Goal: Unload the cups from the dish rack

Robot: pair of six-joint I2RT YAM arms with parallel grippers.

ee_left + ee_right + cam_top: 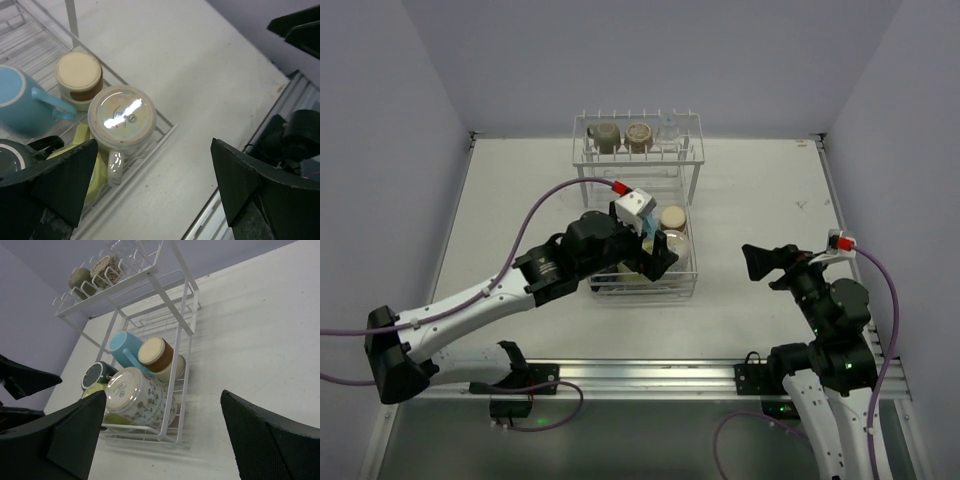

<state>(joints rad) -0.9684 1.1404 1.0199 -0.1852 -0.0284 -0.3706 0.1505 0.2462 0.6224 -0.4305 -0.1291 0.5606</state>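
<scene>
The white wire dish rack stands at the table's middle back. Its upper shelf holds an olive cup, a tan cup and a clear glass. In the lower basket, bottoms up, sit a light blue cup, a brown-and-cream cup, a white flowered cup, a yellow-green cup and a dark green cup. My left gripper hovers open over the basket's near end, its jaws empty. My right gripper stands open to the right of the rack, holding nothing.
Bare white table lies right of the rack and in front of it. Lavender walls close in the left, back and right sides. A metal rail with both arm bases runs along the near edge.
</scene>
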